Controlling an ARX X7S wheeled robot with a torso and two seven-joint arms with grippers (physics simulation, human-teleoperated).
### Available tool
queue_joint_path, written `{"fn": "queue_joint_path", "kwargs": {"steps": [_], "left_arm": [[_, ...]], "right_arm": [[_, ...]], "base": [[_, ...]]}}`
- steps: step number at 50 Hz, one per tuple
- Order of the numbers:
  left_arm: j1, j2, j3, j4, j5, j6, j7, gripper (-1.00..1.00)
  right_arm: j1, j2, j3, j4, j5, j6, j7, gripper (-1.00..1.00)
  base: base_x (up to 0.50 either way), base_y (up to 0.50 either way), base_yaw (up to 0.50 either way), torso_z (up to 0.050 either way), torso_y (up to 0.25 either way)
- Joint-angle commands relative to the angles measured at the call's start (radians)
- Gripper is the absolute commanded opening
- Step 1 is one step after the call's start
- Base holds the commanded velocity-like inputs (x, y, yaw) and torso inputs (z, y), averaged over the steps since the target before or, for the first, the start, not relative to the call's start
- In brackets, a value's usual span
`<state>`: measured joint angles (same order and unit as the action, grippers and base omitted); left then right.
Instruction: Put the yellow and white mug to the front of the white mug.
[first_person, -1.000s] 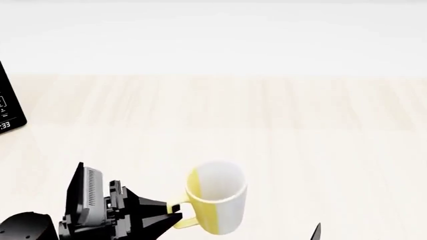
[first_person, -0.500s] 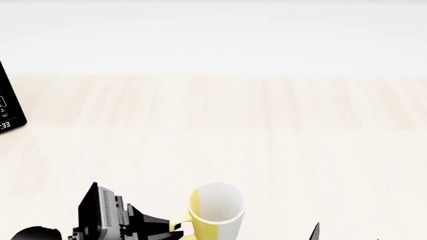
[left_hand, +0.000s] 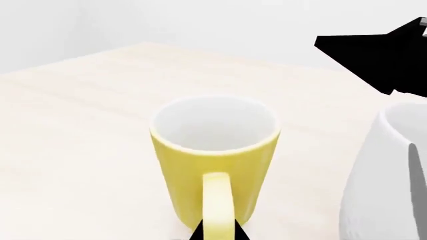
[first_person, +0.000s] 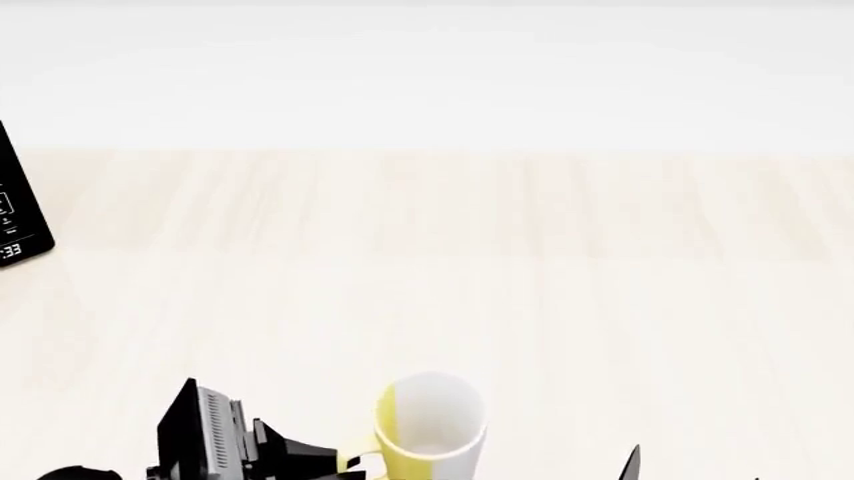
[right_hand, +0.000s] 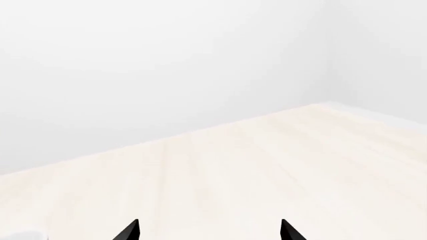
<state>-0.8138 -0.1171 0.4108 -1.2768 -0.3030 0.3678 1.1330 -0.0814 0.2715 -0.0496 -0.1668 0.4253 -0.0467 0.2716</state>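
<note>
The yellow and white mug (first_person: 429, 423) stands upright at the head view's bottom edge, yellow side and handle toward my left gripper (first_person: 350, 464). In the left wrist view the mug (left_hand: 215, 165) fills the middle, and my left gripper (left_hand: 218, 235) is shut on its yellow handle (left_hand: 217, 205). The white mug (left_hand: 390, 180) shows at that view's edge, beside the yellow mug and apart from it; it is out of the head view. My right gripper (right_hand: 209, 232) is open and empty over bare table; its tip (first_person: 633, 463) shows at the head view's bottom.
A pale wooden table (first_person: 534, 260) spreads far back to a white wall. A black device with a display (first_person: 19, 215) stands at the left edge. A black arm part (left_hand: 377, 55) shows beyond the white mug in the left wrist view.
My left gripper has lowered the yellow and white mug onto the table, lower in the head view. The right arm has not moved.
</note>
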Motion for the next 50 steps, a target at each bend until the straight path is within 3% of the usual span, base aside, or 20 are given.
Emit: {"fn": "queue_joint_path", "kwargs": {"steps": [1, 29, 30, 50], "left_arm": [[0.014, 0.016, -0.062, -0.031, 0.106, -0.007, -0.026, -1.00], [0.044, 0.030, -0.199, -0.032, 0.267, -0.003, -0.024, -1.00], [0.044, 0.031, -0.188, -0.032, 0.282, -0.008, -0.029, 1.00], [0.036, 0.032, -0.245, -0.031, 0.259, -0.001, 0.038, 1.00]], "right_arm": [[-0.002, 0.003, -0.004, -0.003, 0.001, -0.002, 0.003, 1.00], [-0.005, 0.010, -0.011, -0.008, 0.007, -0.008, 0.010, 1.00], [-0.005, 0.011, -0.011, -0.008, 0.007, -0.009, 0.010, 1.00], [-0.002, 0.015, -0.017, -0.003, 0.012, -0.012, 0.013, 1.00]], "base": [[0.00, 0.00, 0.00, 0.000, 0.000], [0.00, 0.00, 0.00, 0.000, 0.000], [0.00, 0.00, 0.00, 0.000, 0.000], [0.00, 0.00, 0.00, 0.000, 0.000]]}}
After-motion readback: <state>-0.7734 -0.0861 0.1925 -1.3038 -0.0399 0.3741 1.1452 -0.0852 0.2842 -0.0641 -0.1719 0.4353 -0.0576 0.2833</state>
